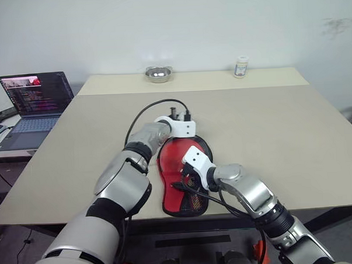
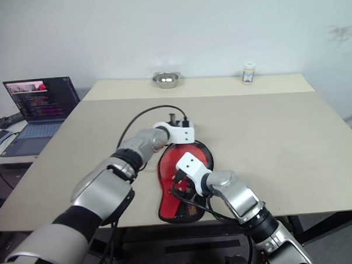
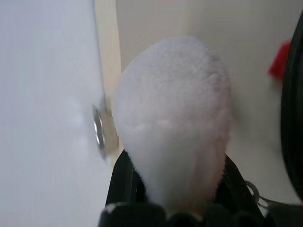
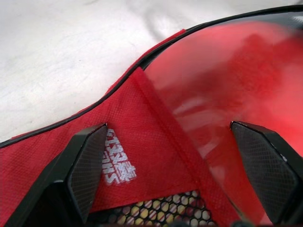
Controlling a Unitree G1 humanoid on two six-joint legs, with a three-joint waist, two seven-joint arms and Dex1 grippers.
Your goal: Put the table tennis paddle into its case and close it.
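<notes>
- Fingers (image 4: 87, 165) of my right gripper (image 4: 175, 142) are spread wide, with nothing between them, and hang just above the near half of the case (image 1: 172, 158).
- Under that gripper lies red fabric with a small white logo (image 4: 118, 163), a strip of mesh (image 4: 156, 208) on the near side, and a clear pocket (image 4: 227, 85) towards the far side.
- Something red shows behind the clear pocket. Whether it is the paddle, I cannot tell.
- The case lies flat near the near edge of the table (image 1: 269, 128), about midway across, with its round end far and its narrow end near. A black rim runs around it.
- My left gripper (image 1: 180, 115) sits at the far, round end of the case. Whether it grips or touches anything, I cannot tell.
- Far back on the table, well apart from the case, stand a metal bowl (image 1: 158, 74) and, to its right, a small white bottle (image 1: 241, 66).
- An open laptop (image 1: 34, 106) sits on a lower surface off the left side of the table.
</notes>
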